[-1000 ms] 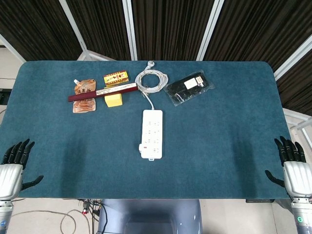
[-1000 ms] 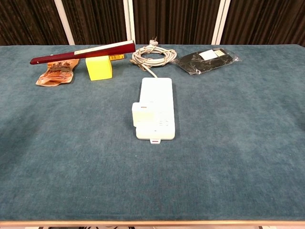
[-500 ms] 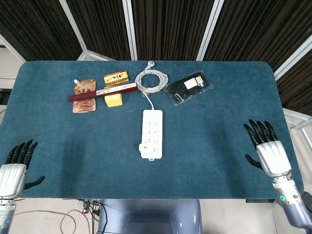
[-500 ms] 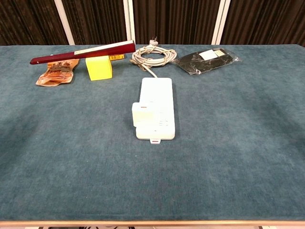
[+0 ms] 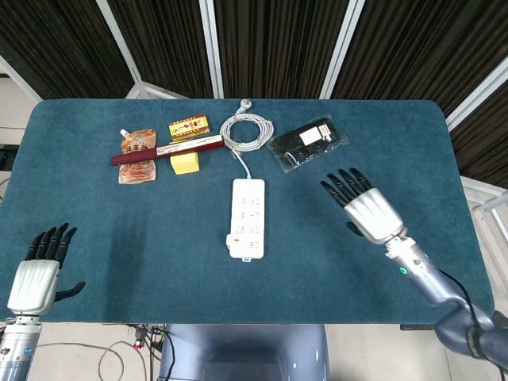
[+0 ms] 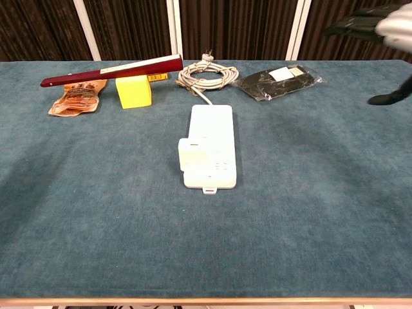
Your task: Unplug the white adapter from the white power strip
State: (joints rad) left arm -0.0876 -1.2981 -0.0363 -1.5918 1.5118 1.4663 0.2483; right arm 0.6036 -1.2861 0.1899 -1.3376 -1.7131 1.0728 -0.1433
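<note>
The white power strip (image 5: 248,217) is seen at frame centre on the blue counter (image 5: 119,230), lengthwise, with its coiled cord (image 5: 247,130) at the upper centre. The white adapter (image 6: 193,154) is plugged in at the strip's near left corner, standing up from the strip in the chest view.

The right hand (image 5: 365,209) is held above the counter, right of centre in the head view, fingers spread, nothing held, well apart from the strip. The left hand (image 5: 41,274) is at the lower left edge, fingers apart, nothing held.

Risks, as judged: the strip is not held down, so it could be lifted or dragged along with the adapter if only one hand is used. The adapter is small and sits low, so a slip or a grab of the strip's edge is likely. The black bag (image 5: 308,144) could be brushed by the right arm.

Compared with half a second ago, the right hand has been moved from the lower right edge up and inward toward the strip. The left hand is barely shifted. The strip, adapter and clutter are unchanged.
</note>
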